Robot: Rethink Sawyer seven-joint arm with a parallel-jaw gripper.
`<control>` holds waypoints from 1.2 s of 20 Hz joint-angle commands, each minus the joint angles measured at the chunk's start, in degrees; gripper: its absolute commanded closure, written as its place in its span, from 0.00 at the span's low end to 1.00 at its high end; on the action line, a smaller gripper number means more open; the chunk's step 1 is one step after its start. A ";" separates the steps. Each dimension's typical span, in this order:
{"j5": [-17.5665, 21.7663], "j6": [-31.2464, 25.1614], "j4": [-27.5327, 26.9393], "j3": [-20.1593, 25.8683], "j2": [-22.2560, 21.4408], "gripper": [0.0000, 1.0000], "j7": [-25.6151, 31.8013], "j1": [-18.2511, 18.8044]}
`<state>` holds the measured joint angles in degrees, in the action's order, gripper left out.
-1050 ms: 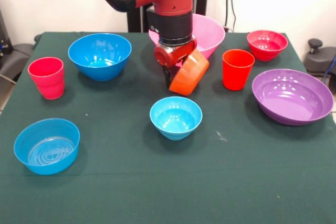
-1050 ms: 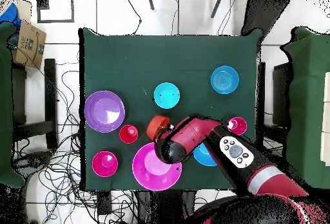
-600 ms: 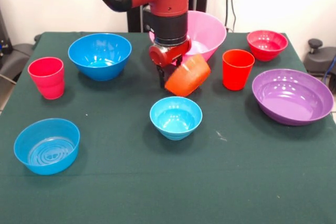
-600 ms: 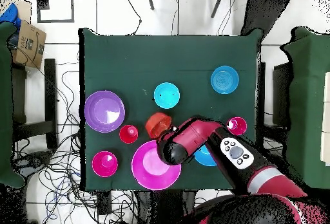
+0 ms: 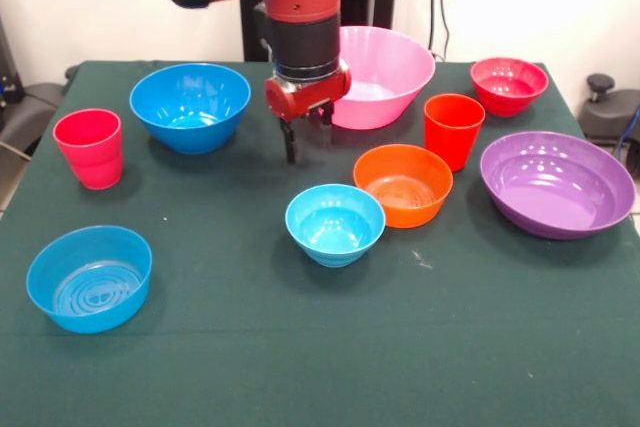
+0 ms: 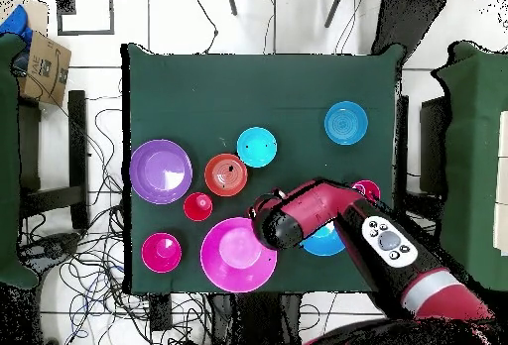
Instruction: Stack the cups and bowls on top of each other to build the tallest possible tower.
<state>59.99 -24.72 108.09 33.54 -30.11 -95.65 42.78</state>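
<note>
**Orange bowl sits beside its target, not in it**

The orange bowl [image 5: 403, 183] stands upright on the table [image 5: 300, 347], just beside the small light-blue bowl [image 5: 335, 223] and to its right in the front view, their rims close or touching; we cannot tell which. No tower exists yet.

Reading the front view left to right: the pinkish-red cup [image 5: 89, 147], the deep blue bowl [image 5: 190, 105], then the gripper [image 5: 304, 139], hanging above the table with its fingers spread and nothing between them. Right of it come the light-blue bowl, the orange bowl and the orange-red cup [image 5: 453, 129].

So the orange bowl lies to the right of the gripper in the front view and nearer the camera, lower than the fingertips. We judge the next move must travel that way and descend onto the bowl's rim; being round, it offers no preferred axis.
</note>
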 commanded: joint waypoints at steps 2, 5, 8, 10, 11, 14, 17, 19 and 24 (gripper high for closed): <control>-2.93 -5.53 -0.14 4.37 -2.14 0.00 11.63 1.21; -3.62 -5.82 -0.13 4.82 -1.98 0.00 11.95 1.48; -5.61 -6.41 0.78 6.00 -3.16 0.00 11.27 1.71; -6.34 -6.24 1.15 6.22 -3.53 0.00 9.83 1.42; -6.59 -6.08 1.24 6.19 -3.60 0.00 9.02 1.18; -6.68 -4.83 1.15 5.25 -3.06 0.00 6.24 0.14; -6.78 -4.00 0.89 3.95 -2.44 0.00 3.75 -0.95; -6.73 -3.23 0.67 3.32 -1.99 0.00 2.65 -1.41; -5.25 -0.52 -0.36 1.07 -0.21 0.00 -0.64 -2.94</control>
<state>53.58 -25.33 108.12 36.40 -33.58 -95.65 43.15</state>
